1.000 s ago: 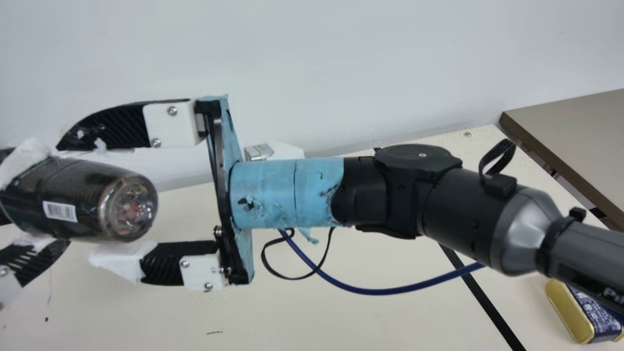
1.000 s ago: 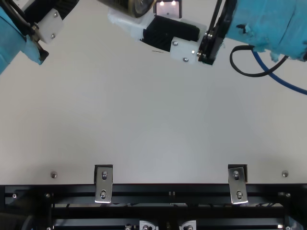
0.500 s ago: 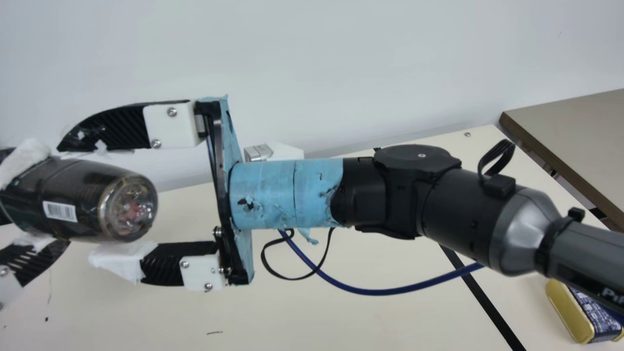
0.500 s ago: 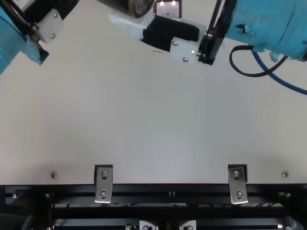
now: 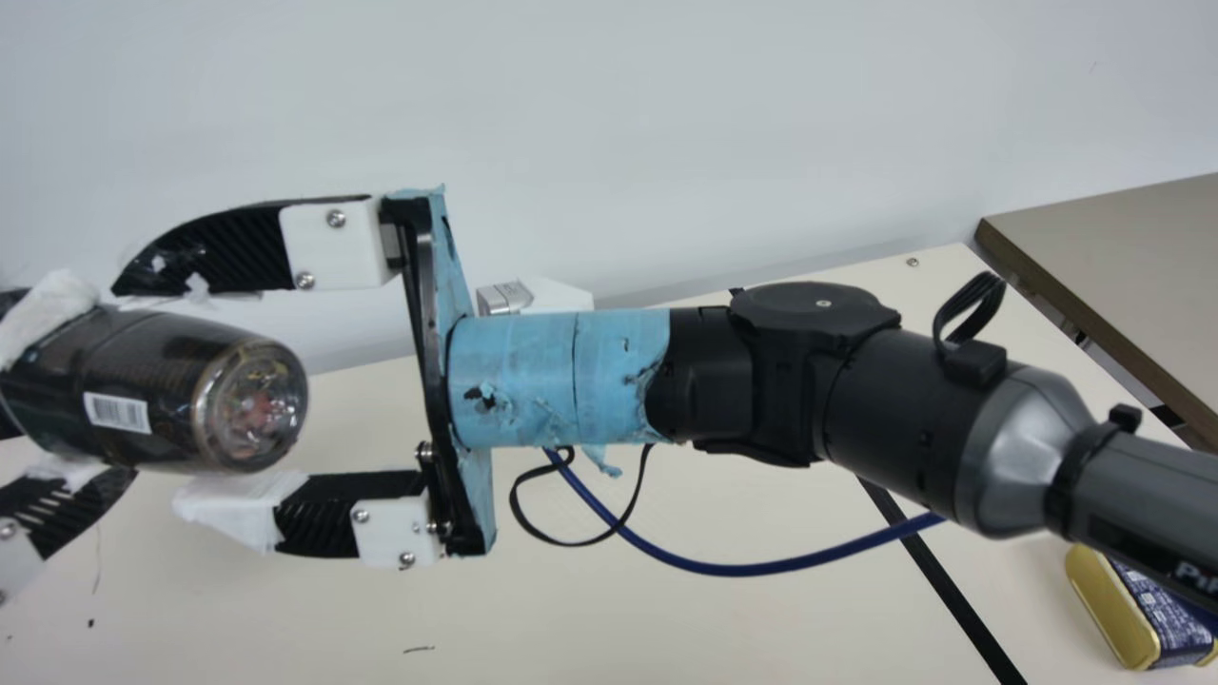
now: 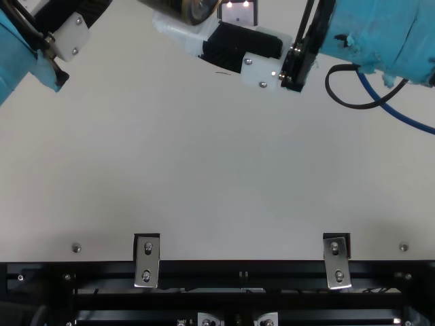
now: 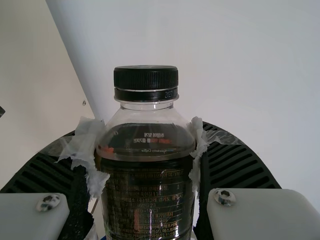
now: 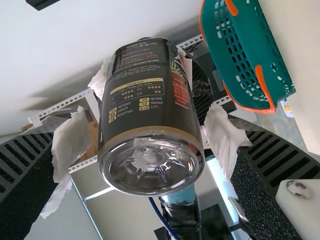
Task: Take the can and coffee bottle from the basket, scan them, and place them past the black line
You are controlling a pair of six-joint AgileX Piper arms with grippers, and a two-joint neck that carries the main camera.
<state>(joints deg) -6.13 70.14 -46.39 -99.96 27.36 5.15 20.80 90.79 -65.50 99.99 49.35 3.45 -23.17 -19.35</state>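
The coffee bottle (image 5: 152, 390) lies sideways in the air, its clear base facing my right arm. My left gripper (image 5: 71, 385) is closed on it, and the left gripper (image 7: 146, 137) has the bottle (image 7: 147, 195) between its taped fingers, black cap outward. My right gripper (image 5: 152, 395) stands open by the base end. Seen from its wrist, the right gripper (image 8: 145, 120) has gaps on both sides of the bottle (image 8: 150, 110). A gold-and-blue can (image 5: 1118, 609) lies on the table beyond the black line (image 5: 961, 599), partly behind my right arm.
A small device (image 6: 238, 13) with two lights shows at the top view's upper edge. The teal basket (image 8: 270, 55) with orange handles is off to one side. A blue cable (image 5: 742, 569) hangs below my right arm. Another table (image 5: 1132, 257) stands at the right.
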